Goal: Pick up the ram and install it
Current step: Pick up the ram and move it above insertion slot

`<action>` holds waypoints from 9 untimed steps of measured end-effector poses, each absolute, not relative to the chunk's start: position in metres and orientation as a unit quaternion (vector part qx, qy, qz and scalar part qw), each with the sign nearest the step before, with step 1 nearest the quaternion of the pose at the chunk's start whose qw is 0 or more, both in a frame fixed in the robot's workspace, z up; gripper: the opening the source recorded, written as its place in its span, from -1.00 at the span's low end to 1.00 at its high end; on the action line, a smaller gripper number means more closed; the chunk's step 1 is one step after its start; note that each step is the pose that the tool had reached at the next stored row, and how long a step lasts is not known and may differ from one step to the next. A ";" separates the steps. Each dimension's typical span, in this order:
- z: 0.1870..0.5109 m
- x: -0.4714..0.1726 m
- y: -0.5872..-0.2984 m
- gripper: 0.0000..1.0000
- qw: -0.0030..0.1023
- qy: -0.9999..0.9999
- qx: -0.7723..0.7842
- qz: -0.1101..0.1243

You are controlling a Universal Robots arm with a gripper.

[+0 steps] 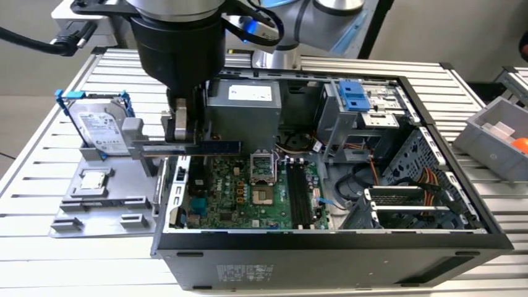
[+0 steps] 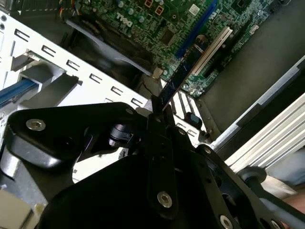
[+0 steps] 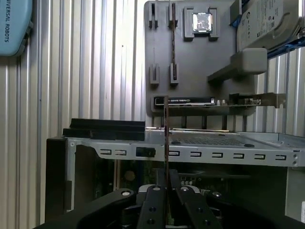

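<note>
Over the rim of the computer case (image 1: 330,241), the pincer (image 2: 157,113) clamps the ram (image 2: 180,76) — lifted, not yet seated in the motherboard slots (image 1: 298,195).

This looks like a robotics lab or assembly workshop: a ribbed aluminium worktop (image 1: 83,260) carries an open computer case (image 1: 330,250) and a grey parts fixture (image 1: 91,216), with a robot arm (image 1: 177,43) above and a grey bin (image 1: 493,133) nearby.

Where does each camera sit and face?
Exterior view: above, looking down into the open black computer case; black robot wrist shows.
First wrist view: behind the tool, facing over the case wall toward the grey tray.
Second wrist view: behind the tool, facing the green motherboard.
Both wrist views share the thin dark ram stick the tool grips.
</note>
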State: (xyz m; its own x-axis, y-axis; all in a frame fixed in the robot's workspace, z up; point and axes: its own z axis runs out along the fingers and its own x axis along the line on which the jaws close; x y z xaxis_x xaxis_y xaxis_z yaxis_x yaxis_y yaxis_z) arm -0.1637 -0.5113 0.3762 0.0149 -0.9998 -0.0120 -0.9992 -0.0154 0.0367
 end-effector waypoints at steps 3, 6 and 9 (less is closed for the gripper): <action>0.376 -0.159 -0.511 -1.00 0.009 -0.702 0.712 -0.017; 0.376 -0.155 -0.511 -1.00 0.009 -0.702 0.712 -0.017; 0.376 -0.152 -0.511 -1.00 0.009 -0.702 0.712 -0.017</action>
State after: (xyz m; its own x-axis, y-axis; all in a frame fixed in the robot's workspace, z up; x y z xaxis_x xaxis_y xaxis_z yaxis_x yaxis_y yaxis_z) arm -0.1524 -0.5113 0.3761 0.0148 -0.9998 -0.0120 -0.9992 -0.0153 0.0366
